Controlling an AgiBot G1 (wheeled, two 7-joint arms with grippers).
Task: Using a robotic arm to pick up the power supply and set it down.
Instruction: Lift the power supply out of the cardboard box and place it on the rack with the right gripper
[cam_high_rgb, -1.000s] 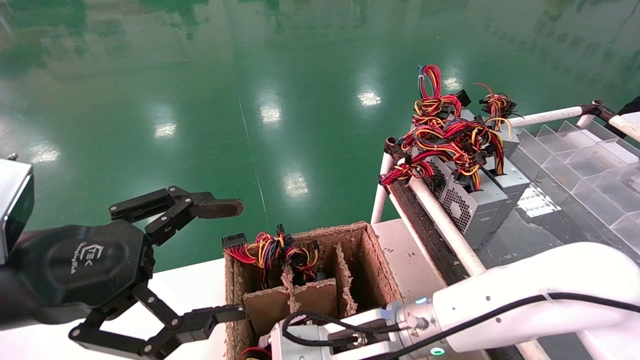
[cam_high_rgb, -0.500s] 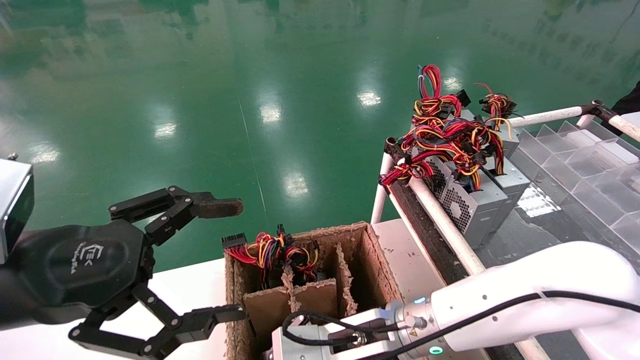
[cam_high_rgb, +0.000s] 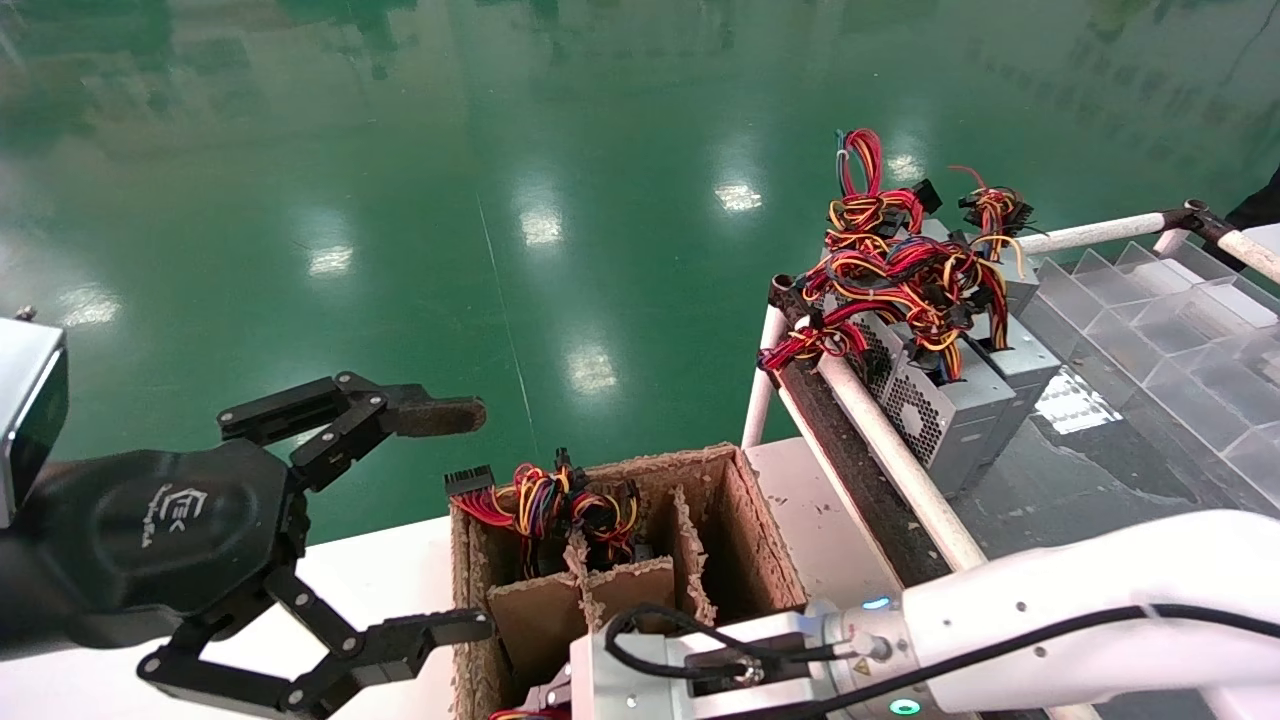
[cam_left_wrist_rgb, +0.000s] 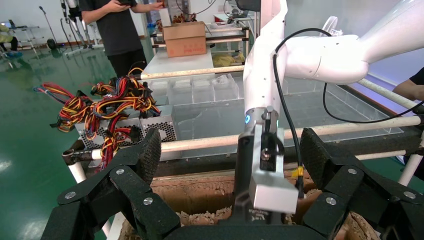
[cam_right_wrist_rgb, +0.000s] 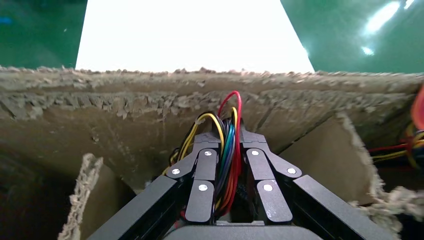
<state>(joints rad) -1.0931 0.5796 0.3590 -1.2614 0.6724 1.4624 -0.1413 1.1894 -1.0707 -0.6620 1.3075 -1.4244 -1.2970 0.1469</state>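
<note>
While the right arm reaches down into the cardboard box (cam_high_rgb: 760, 520) at the near edge of the white table (cam_high_rgb: 380, 570), head view hides its pincer below the grey wrist box (cam_high_rgb: 680, 680), so the grasp can't be read there. The left gripper (cam_high_rgb: 455, 520) hangs spread wide and idle beside the box's left wall, with a white logo on its body that is too small to read. Left wrist view: the left pincer's fingers (cam_left_wrist_rgb: 145, 155) stand wide apart, with the right arm's wrist slanting down into the box between them; grey power supplies (cam_left_wrist_rgb: 150, 127) sit on the rack behind. Right wrist view: the right gripper (cam_right_wrist_rgb: 231, 142) is pinched together on a wire bundle (cam_right_wrist_rgb: 229, 155) of red, yellow, blue and green strands, inside a compartment against the box's wall. The power supply body itself is hidden, judged directly below the pincer, so the coming move is a straight vertical lift. No readable labels anywhere.
</note>
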